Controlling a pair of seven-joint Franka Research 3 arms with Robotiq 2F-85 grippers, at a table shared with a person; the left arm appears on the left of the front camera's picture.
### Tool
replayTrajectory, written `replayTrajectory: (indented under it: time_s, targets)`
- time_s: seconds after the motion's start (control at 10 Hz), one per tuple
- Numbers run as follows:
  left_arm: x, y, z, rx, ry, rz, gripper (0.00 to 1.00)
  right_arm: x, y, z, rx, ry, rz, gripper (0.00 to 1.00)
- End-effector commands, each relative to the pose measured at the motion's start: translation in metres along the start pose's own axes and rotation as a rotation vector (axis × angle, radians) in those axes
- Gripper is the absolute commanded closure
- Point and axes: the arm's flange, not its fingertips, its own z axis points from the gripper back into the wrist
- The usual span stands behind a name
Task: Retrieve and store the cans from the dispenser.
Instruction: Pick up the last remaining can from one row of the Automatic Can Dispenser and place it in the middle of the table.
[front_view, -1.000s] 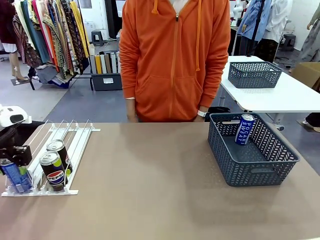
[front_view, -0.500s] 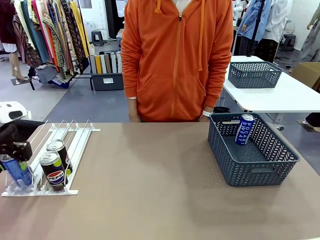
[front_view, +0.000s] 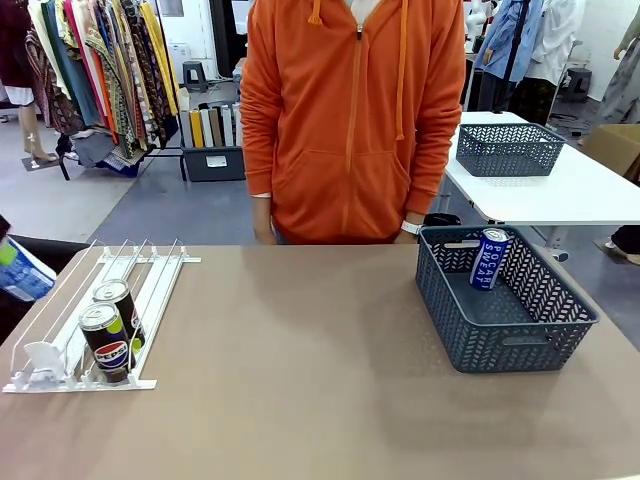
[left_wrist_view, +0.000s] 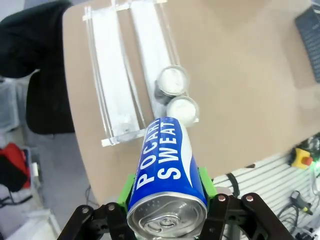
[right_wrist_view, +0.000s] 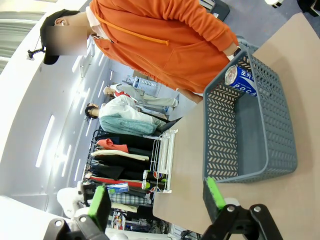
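Note:
My left gripper (left_wrist_view: 166, 186) is shut on a blue can (left_wrist_view: 167, 172) with white lettering, its green pads (left_wrist_view: 127, 187) pressing on both sides. It holds that can tilted and high above the white dispenser (left_wrist_view: 117, 85). In the front view the lifted blue can (front_view: 20, 270) hangs at the left edge, above the dispenser (front_view: 60, 375). Two black Pepsi cans (front_view: 108, 343) (front_view: 120, 303) stand in a right-hand lane. My right gripper (right_wrist_view: 156, 199) is open and holds nothing, off the near side of the grey basket (right_wrist_view: 220, 125).
The dark grey lattice basket (front_view: 470, 330) sits at the table's right with one blue can (front_view: 490, 258) leaning in its far corner. A person in an orange hoodie (front_view: 350, 120) stands at the far edge. Bare table lies between dispenser and basket.
My left gripper has lifted the blue can out of the dispenser's leftmost lane, up and to the left. A white pusher plate now stands at that lane's front end.

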Motion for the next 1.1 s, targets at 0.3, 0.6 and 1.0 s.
replayTrajectory:
  time_s: [0.3,0.6,1.0]
  targets:
    - [-0.01,-0.002,0.013,-0.029,-0.026,-0.026,1.0,0.004,0.002,-0.001,0.023,-0.018,0.027,0.0]
    - [-0.01,-0.002,0.013,-0.029,-0.026,-0.026,1.0,0.004,0.002,-0.001,0.023,-0.018,0.027,0.0]
    - [0.067,-0.125,-0.05,-0.16,0.143,-0.211,1.0,0.004,0.002,-0.001,0.023,-0.018,0.027,0.0]
